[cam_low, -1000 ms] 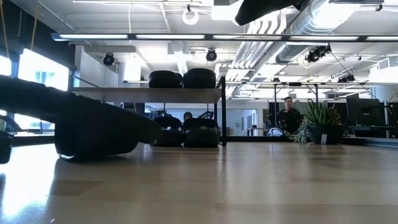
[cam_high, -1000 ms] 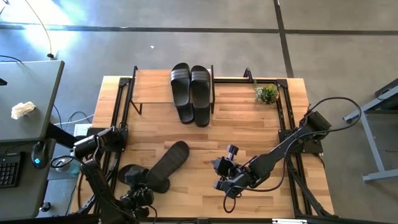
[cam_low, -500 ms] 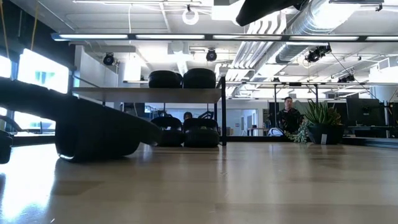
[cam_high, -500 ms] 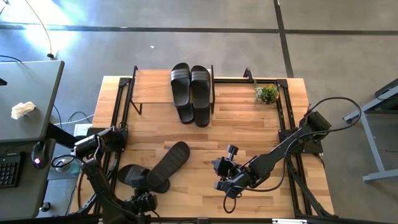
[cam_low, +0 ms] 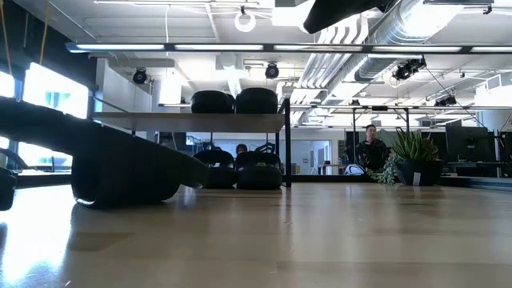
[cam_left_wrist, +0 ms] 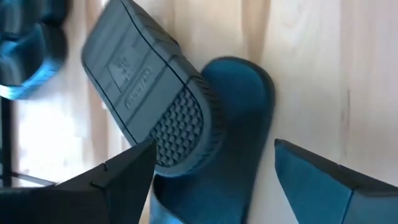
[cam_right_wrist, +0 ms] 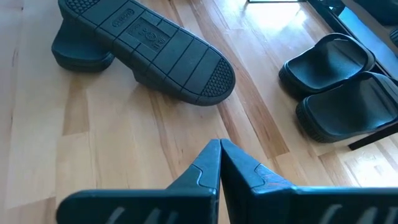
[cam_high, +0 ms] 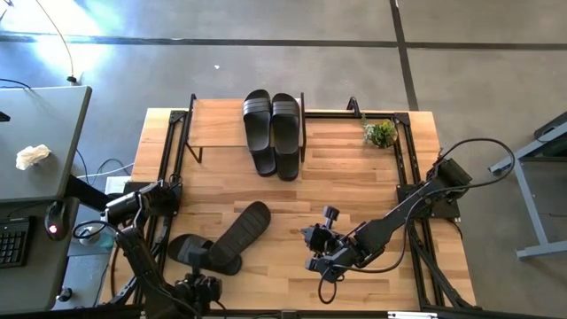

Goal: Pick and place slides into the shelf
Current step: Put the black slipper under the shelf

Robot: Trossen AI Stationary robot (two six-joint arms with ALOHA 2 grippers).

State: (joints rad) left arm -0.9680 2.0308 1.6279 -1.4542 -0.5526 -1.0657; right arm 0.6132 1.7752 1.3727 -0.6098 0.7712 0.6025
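Left gripper [cam_left_wrist: 211,180] gapes empty above overlapping slides [cam_left_wrist: 155,118]; the low view reveals slides [cam_low: 236,170] beneath the shelf [cam_low: 188,120]; right gripper [cam_right_wrist: 219,155] closed, empty.

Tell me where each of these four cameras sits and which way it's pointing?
High view: above the table, straight down; both arms, shelf, left gripper, right gripper.
Low view: at tabletop height, looking level at the shelf; an arm's dark underside at the top.
Left wrist view: on the left arm, looking down at the overturned slide between open fingers.
Right wrist view: on the right arm, past shut fingers.
Shared: both wrist views show the overturned slide.
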